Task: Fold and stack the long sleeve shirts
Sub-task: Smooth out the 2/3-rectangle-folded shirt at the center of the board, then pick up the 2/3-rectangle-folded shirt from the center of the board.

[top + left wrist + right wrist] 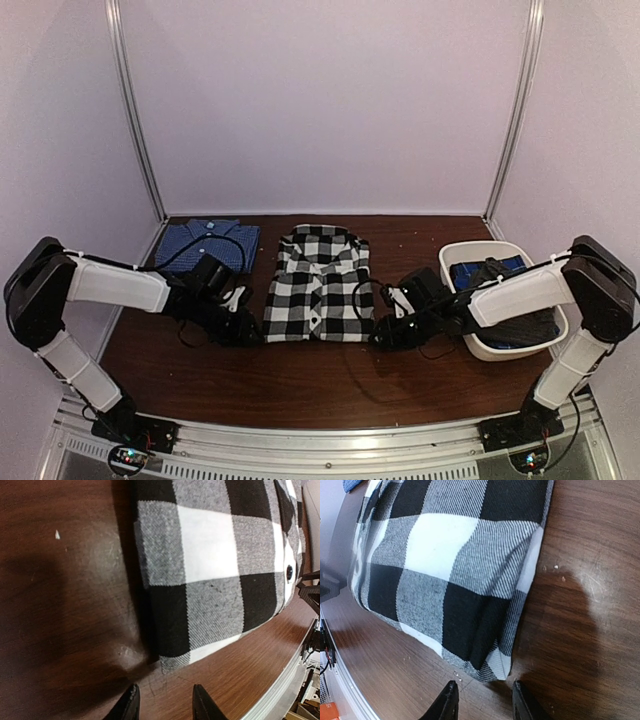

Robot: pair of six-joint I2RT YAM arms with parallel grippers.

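The black-and-white checked shirt (318, 281) lies folded in the middle of the brown table. My left gripper (243, 330) sits at its near left corner, open and empty, with the corner (175, 662) just beyond its fingertips (131, 703). My right gripper (384, 334) sits at the near right corner (495, 667), open and empty too. The dark blue finely patterned shirt (208, 243) lies folded at the back left. A dark shirt (505, 285) lies in the white basket; its pattern cannot be made out.
The white oval basket (455, 262) stands at the right, under my right arm. The table's near edge with a metal rail (320, 440) runs along the front. White walls close the back and both sides.
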